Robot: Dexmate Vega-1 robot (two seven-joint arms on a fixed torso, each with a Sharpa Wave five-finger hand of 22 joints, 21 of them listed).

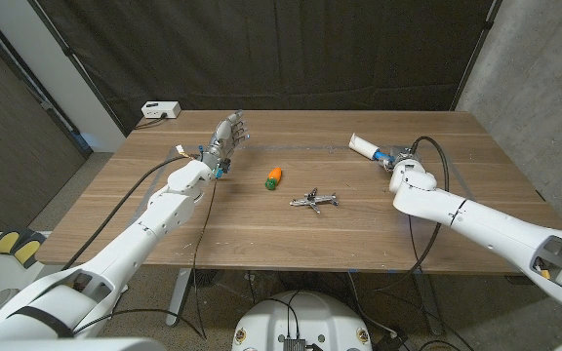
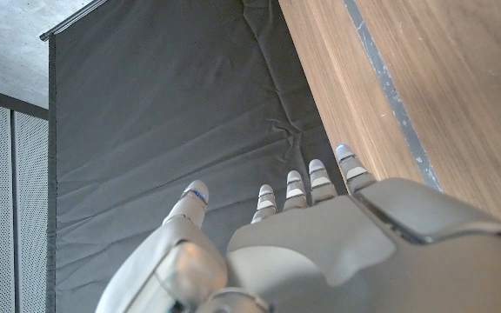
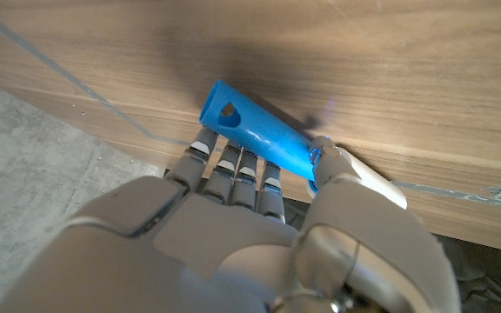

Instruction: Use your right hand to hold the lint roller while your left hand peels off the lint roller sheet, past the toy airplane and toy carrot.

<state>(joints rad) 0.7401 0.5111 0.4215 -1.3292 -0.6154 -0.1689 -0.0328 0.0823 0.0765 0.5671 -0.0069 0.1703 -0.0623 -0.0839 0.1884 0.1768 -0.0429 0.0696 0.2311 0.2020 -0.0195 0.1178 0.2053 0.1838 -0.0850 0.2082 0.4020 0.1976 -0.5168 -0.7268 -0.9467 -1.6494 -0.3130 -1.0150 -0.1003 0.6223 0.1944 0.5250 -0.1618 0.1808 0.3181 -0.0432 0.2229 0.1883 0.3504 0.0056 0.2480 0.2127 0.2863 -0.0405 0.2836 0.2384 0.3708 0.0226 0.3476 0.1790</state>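
now the right hand (image 3: pixel 259 226) is at the blue-handled, white lint roller (image 1: pixel 369 148).

Lint roller (image 1: pixel 369 148) partly hidden behind the right hand (image 1: pixel 404 166); white roll partly in sight in the right wrist view, blue handle (image 3: pixel 255 130) mostly in plain view (image 3: pixel 233 169). Toy airplane (image 1: pixel 313 201) small but clearly visible.

The lint roller (image 1: pixel 371 148) lies on its side in the upper right of the head view, white roll pointing up-left, blue handle (image 3: pixel 255 132) at the right hand (image 1: pixel 405 168). The orange toy carrot (image 1: pixel 274 176) with green top sits mid-frame, and the grey toy airplane (image 1: pixel 313 201) lies just lower right of it.
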